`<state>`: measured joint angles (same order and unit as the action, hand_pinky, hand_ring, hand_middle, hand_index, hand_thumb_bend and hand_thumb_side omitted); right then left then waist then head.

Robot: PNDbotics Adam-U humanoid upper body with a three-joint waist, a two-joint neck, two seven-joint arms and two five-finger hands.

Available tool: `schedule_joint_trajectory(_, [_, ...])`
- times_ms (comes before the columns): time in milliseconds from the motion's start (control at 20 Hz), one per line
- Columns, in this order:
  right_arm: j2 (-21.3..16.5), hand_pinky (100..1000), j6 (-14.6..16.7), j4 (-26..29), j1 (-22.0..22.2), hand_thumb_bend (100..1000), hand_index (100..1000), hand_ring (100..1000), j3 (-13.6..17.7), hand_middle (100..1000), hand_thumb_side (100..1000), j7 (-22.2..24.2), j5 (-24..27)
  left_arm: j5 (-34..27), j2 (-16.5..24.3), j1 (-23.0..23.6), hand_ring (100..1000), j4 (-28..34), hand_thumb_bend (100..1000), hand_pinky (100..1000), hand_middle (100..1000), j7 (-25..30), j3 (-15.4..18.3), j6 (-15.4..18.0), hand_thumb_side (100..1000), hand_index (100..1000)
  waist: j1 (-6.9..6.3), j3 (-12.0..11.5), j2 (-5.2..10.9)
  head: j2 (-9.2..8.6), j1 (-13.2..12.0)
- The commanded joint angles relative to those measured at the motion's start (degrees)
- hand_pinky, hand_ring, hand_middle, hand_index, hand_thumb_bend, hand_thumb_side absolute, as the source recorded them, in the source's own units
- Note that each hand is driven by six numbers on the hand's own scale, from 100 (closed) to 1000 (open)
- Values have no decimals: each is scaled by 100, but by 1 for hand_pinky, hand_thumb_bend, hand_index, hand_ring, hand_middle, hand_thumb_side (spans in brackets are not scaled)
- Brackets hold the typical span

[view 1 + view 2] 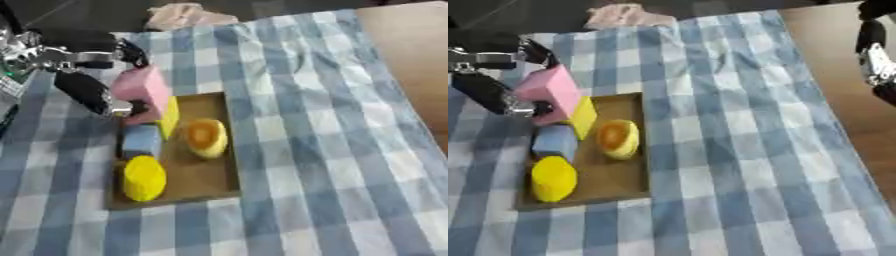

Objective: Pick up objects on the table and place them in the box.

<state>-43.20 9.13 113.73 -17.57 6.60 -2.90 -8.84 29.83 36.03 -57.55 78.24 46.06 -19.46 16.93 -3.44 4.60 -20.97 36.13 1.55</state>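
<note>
The left robot hand (105, 75) comes in from the upper left and is clamped on a pink block (144, 89), one finger (133, 52) over the block's top corner and the thumb (98, 97) low against its near side. The block hangs tilted, its lower end over the far left corner of the box (223, 175), probably because the hand holding it reaches in at a slant.

Just beside the pink block, a partly hidden yellow block sits against the box's far side. Below it lies a pale blue block (141, 141), and nearer the front a round yellow thing (144, 178). An orange-and-yellow round thing (205, 137) sits near the right side. The other items are packed along the left, leaving bare floor at the front right.

The box rests on a blue-and-white checked cloth (324, 150) over the tabletop (833, 55). The right robot hand (875, 60) shows only at the right eye view's upper right edge, well apart from the work; I cannot tell how its fingers stand. A crumpled pinkish thing (188, 16) lies at the cloth's far edge.
</note>
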Motion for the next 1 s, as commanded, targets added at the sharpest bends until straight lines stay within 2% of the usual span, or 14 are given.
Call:
schedule_joint_trajectory(50, [-161,874,-3,86,-36,100,859,695,31,657,470,23,29,-48,38,-146,896,-15,150,975,826,71,121,139,893,947,34,-1,128,6,-26])
schedule_joint_trajectory(150, [-153,874,-6,86,-31,100,858,695,30,657,470,34,27,-103,15,-147,899,-39,173,981,836,81,131,170,937,961,37,0,125,-6,-34])
schedule_joint_trajectory(250, [-145,874,-9,86,-25,100,858,694,35,657,470,35,26,-159,5,-141,906,-46,245,988,845,105,139,197,985,975,40,3,124,-15,-35])
schedule_joint_trajectory(300, [-143,874,-9,86,-21,100,858,694,38,656,470,34,27,-174,6,-142,917,-34,325,992,849,117,144,218,993,974,42,4,126,-18,-36])
schedule_joint_trajectory(350, [-141,874,-9,86,-17,100,858,694,40,656,470,34,28,-169,9,-143,923,-14,367,997,851,128,151,244,998,973,43,5,128,-19,-36])
schedule_joint_trajectory(450, [-133,874,-15,86,-11,100,858,693,44,656,470,34,32,-154,16,-139,936,43,398,1000,851,153,154,316,979,971,40,4,133,-24,-36])
schedule_joint_trajectory(550, [-124,874,-22,86,-5,100,858,693,48,655,470,36,41,-158,28,-126,945,102,383,1000,857,216,137,401,956,975,37,2,138,-24,-34])
schedule_joint_trajectory(650, [-119,874,-27,86,0,100,857,692,52,655,470,37,47,-192,42,-113,951,148,360,1000,859,288,134,468,895,979,35,2,143,-25,-31])
schedule_joint_trajectory(1000, [-105,875,-41,86,20,100,857,691,62,654,470,37,66,-253,82,-86,958,330,369,1000,862,316,133,604,821,997,32,2,161,-22,-15])
